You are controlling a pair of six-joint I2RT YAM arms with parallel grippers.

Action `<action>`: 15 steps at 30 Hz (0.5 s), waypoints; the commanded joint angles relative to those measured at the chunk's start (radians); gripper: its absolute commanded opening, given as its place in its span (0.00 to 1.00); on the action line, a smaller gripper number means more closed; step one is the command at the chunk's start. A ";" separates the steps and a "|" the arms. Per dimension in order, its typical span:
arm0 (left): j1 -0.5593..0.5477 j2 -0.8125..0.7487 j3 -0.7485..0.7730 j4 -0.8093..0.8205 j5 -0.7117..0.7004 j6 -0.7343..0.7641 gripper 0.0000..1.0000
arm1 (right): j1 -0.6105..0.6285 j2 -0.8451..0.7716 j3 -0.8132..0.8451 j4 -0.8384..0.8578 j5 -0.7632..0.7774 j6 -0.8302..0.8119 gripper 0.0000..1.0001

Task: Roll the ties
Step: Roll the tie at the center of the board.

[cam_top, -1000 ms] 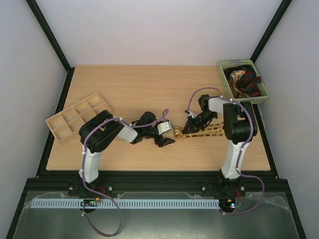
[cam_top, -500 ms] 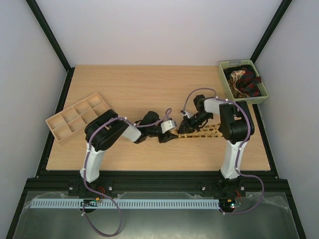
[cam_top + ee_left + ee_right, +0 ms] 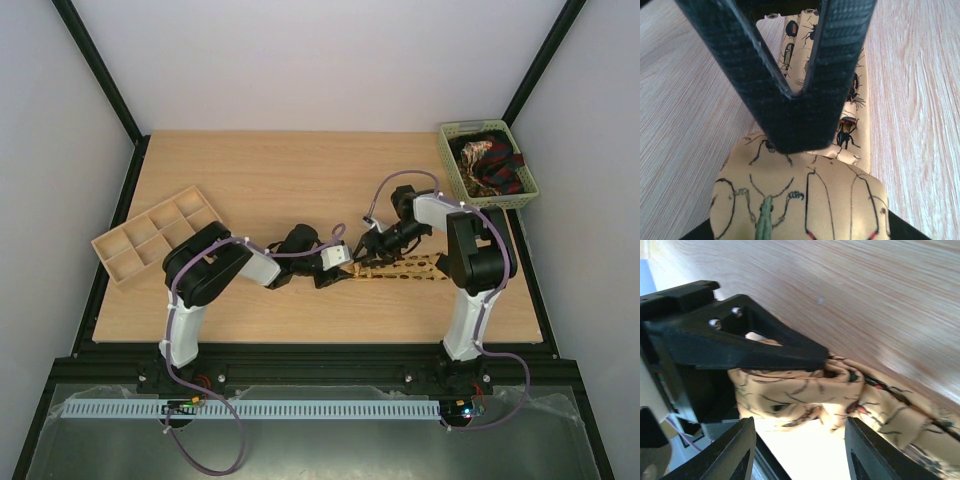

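Pins the rolled end of the beetle-print tie [image 3: 400, 268] at mid-table [image 3: 250, 170] with the left tool [image 3: 797, 135], pinched onto it, to stop the coil unwinding (probably a handover); keeps the right tool [image 3: 799, 440] parted astride the roll, gripping nothing.

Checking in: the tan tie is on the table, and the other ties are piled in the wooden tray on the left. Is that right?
Not quite. The other ties are piled in the green basket at the far right corner, not in the wooden tray on the left; the top view shows this. The tan tie is on the table, as you say.
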 commanded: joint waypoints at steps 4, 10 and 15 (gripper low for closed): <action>-0.003 0.032 -0.027 -0.204 -0.034 0.022 0.39 | 0.047 -0.018 0.011 -0.022 -0.093 0.039 0.51; -0.003 0.035 -0.018 -0.211 -0.032 0.024 0.40 | 0.053 0.028 0.026 0.014 -0.062 0.051 0.36; -0.002 0.035 -0.002 -0.223 -0.026 0.026 0.47 | 0.038 0.066 -0.001 -0.018 0.048 0.005 0.02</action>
